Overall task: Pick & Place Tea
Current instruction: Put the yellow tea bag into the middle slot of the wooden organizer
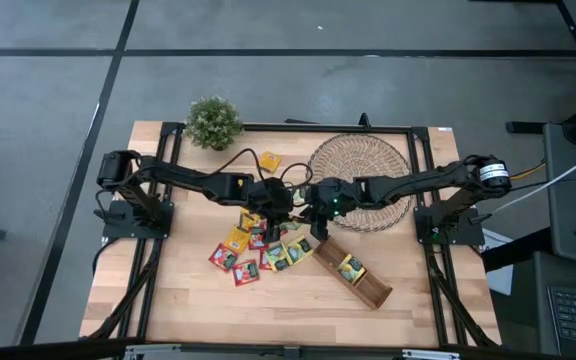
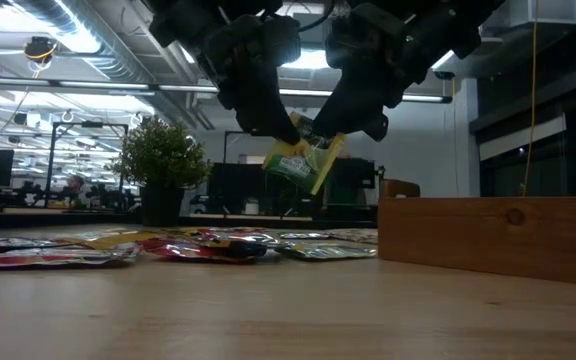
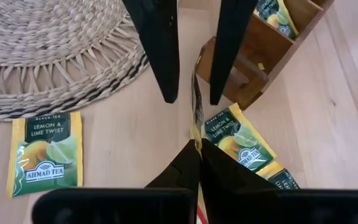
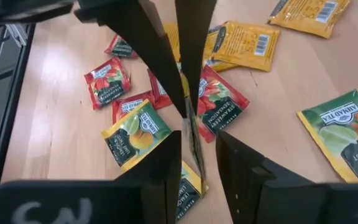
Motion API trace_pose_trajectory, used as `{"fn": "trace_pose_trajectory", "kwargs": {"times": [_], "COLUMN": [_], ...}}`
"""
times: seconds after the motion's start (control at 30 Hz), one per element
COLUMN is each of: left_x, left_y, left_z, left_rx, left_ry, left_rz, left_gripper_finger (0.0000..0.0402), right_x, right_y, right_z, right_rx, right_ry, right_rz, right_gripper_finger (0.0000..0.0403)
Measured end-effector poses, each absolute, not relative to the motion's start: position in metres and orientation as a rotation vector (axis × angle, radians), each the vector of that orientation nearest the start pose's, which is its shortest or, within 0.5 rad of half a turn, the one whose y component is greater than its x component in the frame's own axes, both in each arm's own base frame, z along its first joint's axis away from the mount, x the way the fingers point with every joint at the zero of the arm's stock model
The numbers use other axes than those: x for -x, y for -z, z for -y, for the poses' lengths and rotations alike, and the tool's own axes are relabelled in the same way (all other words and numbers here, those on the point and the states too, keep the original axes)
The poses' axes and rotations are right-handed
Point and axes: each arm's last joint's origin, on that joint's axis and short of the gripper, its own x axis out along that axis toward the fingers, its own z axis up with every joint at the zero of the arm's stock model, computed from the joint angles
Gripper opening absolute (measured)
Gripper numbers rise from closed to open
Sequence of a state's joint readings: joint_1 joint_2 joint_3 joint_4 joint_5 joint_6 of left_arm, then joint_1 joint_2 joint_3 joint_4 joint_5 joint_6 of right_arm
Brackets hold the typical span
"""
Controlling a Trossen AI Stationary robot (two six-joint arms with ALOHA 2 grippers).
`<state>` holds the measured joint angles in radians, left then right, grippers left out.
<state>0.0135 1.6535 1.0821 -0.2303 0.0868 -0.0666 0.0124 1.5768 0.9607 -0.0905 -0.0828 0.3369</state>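
Note:
My left gripper (image 3: 198, 152) is shut on one green-and-yellow tea sachet (image 2: 304, 160) above the table's middle. My right gripper (image 4: 197, 163) is open; its fingers (image 3: 164, 56) stand on either side of that sachet's free part, with gaps showing on both sides. In the high view the left gripper (image 1: 278, 203) and the right gripper (image 1: 316, 208) meet tip to tip. Several more red, yellow and green sachets (image 1: 256, 250) lie flat on the wood below them. One sachet (image 1: 350, 267) sits in the wooden tray (image 1: 372, 290). My left gripper pinches the green-and-yellow sachet between its two fingers by one edge (image 3: 196, 134). The fingers slant down from the table's left. The sachet is lifted clear of the table, tilted (image 2: 308, 165), and reaches out between the right gripper's open fingers.
The round woven mat (image 1: 368, 165) lies at the far right, under the right arm. A small potted plant (image 1: 213, 122) stands at the far left corner. A single yellow sachet (image 1: 269, 160) lies near the far edge. The near part of the table (image 1: 268, 305) is bare wood.

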Motion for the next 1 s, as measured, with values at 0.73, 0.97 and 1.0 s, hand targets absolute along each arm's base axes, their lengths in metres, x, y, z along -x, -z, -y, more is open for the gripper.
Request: {"fn": "trace_pose_trajectory", "kwargs": {"times": [0.73, 0.97, 1.0], "left_x": [-0.347, -0.346, -0.346], "left_y": [-0.214, -0.214, -0.214], "left_z": [-0.002, 0.002, 0.004], "left_rx": [0.058, 0.027, 0.019], "left_ry": [0.044, 0.157, 0.173], "left_rz": [-0.814, -0.810, -0.809], "left_gripper_finger": [0.0051, 0.0085, 0.0086], "right_x": [-0.324, -0.322, -0.322], "right_y": [-0.209, -0.233, -0.239], "right_z": [-0.021, -0.043, -0.049], "right_rx": [-0.592, -0.686, -0.688], "right_ry": [-0.031, -0.037, -0.038], "right_rz": [-0.833, -1.003, -1.027], "right_gripper_finger": [0.0004, 0.0004, 0.0003]}}
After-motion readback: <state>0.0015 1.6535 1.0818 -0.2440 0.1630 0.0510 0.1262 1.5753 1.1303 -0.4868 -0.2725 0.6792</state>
